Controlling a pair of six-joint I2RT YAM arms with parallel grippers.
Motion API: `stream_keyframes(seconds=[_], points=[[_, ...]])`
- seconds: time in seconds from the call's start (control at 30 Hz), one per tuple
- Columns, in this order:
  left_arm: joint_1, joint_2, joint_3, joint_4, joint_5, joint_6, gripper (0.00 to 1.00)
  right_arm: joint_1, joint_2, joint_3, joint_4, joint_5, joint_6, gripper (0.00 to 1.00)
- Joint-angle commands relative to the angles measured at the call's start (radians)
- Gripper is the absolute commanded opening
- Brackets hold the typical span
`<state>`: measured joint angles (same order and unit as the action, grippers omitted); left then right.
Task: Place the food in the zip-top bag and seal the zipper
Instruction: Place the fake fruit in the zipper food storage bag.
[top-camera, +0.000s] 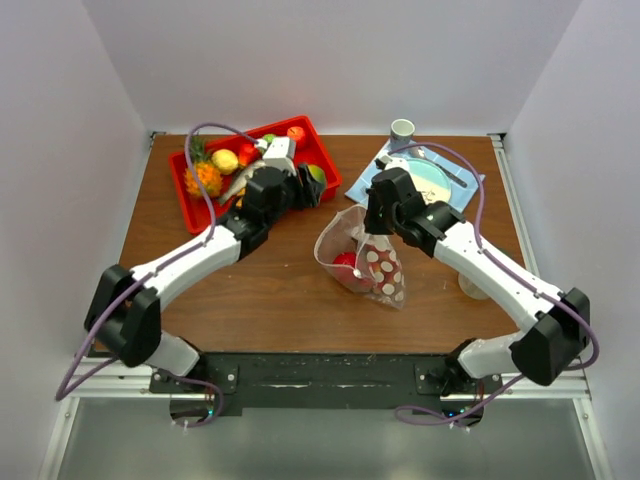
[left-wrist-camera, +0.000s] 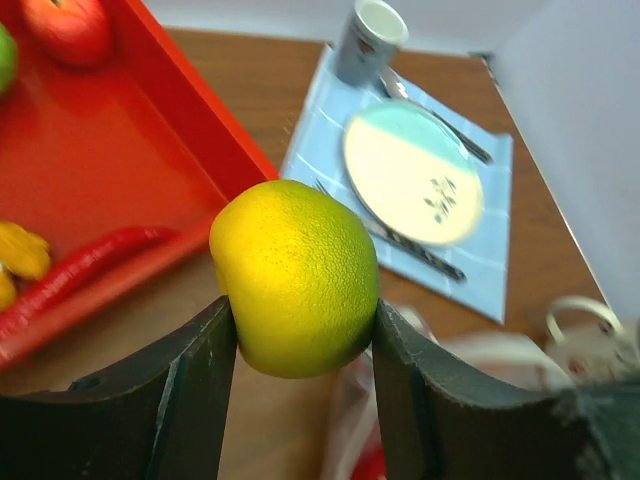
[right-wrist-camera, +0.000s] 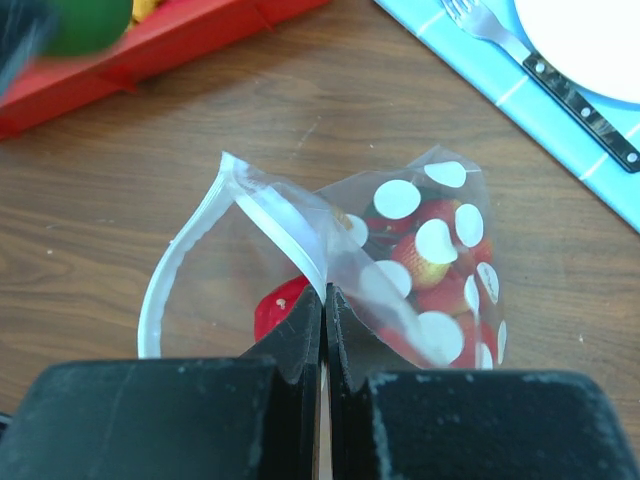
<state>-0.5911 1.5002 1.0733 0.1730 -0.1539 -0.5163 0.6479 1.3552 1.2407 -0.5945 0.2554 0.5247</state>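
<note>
Now, left gripper, jaws half spread, clamps a yellow-green fruit just beyond the zip-top bag, toward the red tray; right gripper, pinched shut on the zipper, props the mouth open, so best to centre the fruit over that gap and release low.
</note>
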Motion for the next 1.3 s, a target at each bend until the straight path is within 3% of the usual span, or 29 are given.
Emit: stream_keyframes(seconds=[0.0,0.27,0.47,0.57,0.77,0.87,0.93,1.03,1.17,1.27], points=[[-0.097,-0.155,-0.079,-0.135,0.02,-0.033,0.11,-0.007,0.015,0.052,0.028,0.013,0.032,0.0],[-0.197,-0.337,-0.159,-0.207,0.066,-0.09,0.12,-0.007,-0.025,0.069,0.015,-0.001,0.055,0.0],[-0.256,-0.272,-0.164,-0.126,0.108,-0.117,0.13,-0.007,-0.064,0.085,0.002,-0.015,0.081,0.0],[-0.282,-0.213,-0.133,-0.112,0.105,-0.126,0.19,-0.007,-0.09,0.095,-0.025,-0.008,0.081,0.0],[-0.294,-0.163,-0.073,-0.081,0.129,-0.111,0.71,-0.007,-0.129,0.089,-0.054,-0.004,0.081,0.0],[-0.294,-0.147,-0.032,-0.096,0.126,-0.09,0.86,-0.007,-0.14,0.085,-0.056,-0.002,0.081,0.0],[-0.294,-0.14,-0.015,-0.107,0.125,-0.074,0.91,-0.007,-0.143,0.089,-0.062,0.004,0.081,0.0],[-0.292,-0.146,0.011,-0.128,0.113,-0.068,0.91,-0.007,-0.146,0.103,-0.073,0.013,0.078,0.0],[-0.291,-0.178,0.045,-0.171,0.024,-0.048,0.76,-0.007,-0.159,0.115,-0.087,0.015,0.069,0.01],[-0.283,-0.207,0.089,-0.248,-0.079,-0.033,0.71,-0.007,-0.162,0.128,-0.097,0.036,0.057,0.02]])
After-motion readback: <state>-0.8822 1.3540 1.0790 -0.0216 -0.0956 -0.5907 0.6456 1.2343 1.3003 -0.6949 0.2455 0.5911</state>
